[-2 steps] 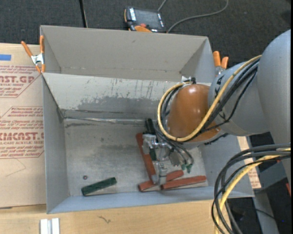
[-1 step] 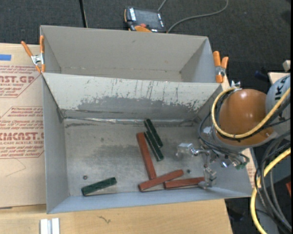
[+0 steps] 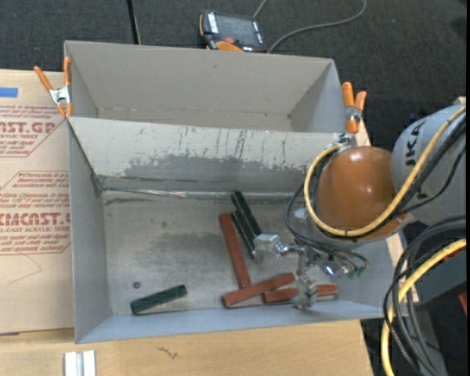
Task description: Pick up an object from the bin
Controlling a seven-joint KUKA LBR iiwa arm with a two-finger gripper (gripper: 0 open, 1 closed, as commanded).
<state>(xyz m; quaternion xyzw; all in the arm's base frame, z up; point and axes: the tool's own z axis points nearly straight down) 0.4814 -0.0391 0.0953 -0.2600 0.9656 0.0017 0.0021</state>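
Observation:
My gripper (image 3: 291,274) is low over the bin's front right corner, open, one fingertip (image 3: 276,247) near the back and the other (image 3: 304,301) near the front. Between and under them lie two red-brown bars: one slanted (image 3: 254,291) and a shorter one (image 3: 317,291) beside the front fingertip. I cannot tell whether the fingers touch them. A longer red-brown bar (image 3: 235,249) runs back from there, with a dark green bar (image 3: 245,214) beside it, its near end by the rear fingertip.
Another dark green bar (image 3: 158,299) lies alone near the front left of the bin floor. The arm with its orange dome and looped cables hangs over the bin's right wall.

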